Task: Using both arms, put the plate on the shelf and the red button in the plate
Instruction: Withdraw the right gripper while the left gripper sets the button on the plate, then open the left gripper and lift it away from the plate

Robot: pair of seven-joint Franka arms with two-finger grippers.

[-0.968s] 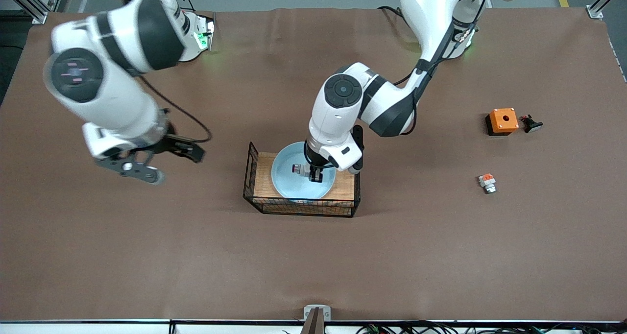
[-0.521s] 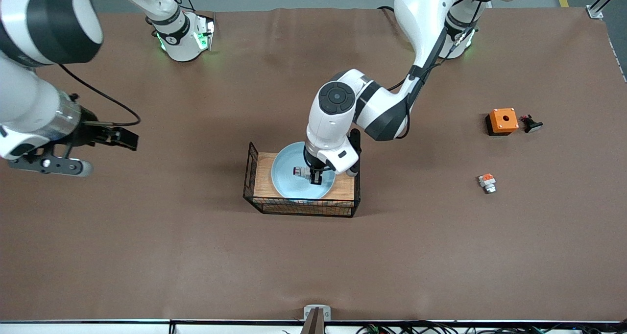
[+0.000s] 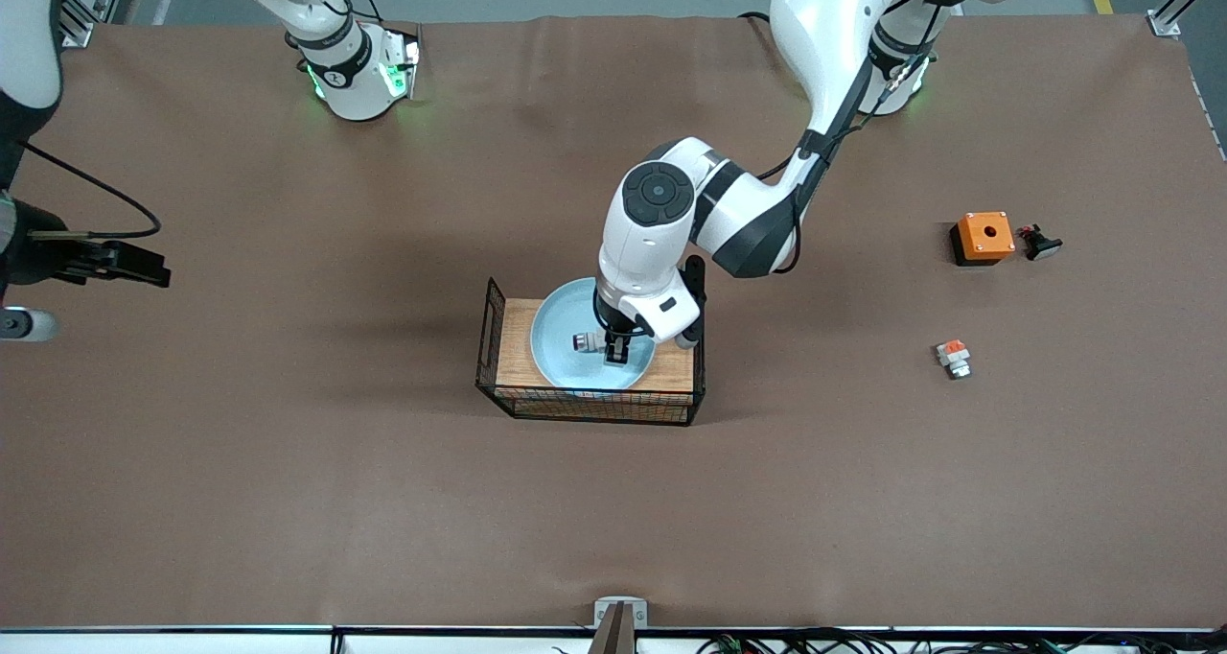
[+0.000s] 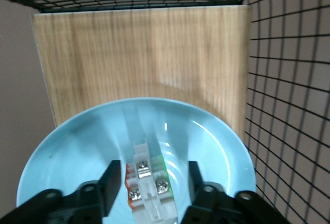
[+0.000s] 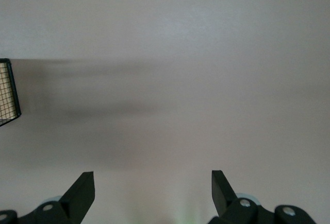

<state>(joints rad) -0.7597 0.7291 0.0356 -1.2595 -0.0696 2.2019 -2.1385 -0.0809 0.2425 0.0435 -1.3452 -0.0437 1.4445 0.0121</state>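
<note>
- Front view: the left pincer is down over the plate, which sits on the wooden board inside the wire basket at mid-desk. The red button lies on its side on the plate, just beside the fingers. The right pincer hangs at the desk's edge toward the right arm's end. An orange box and a small white piece lie toward the left arm's end.
- Left wrist view: the fingers stand apart on either side of the button, gaps visible, not clamping it.
- Right wrist view: the right pincer is spread wide over bare desk, holding nothing; a basket corner shows.
</note>
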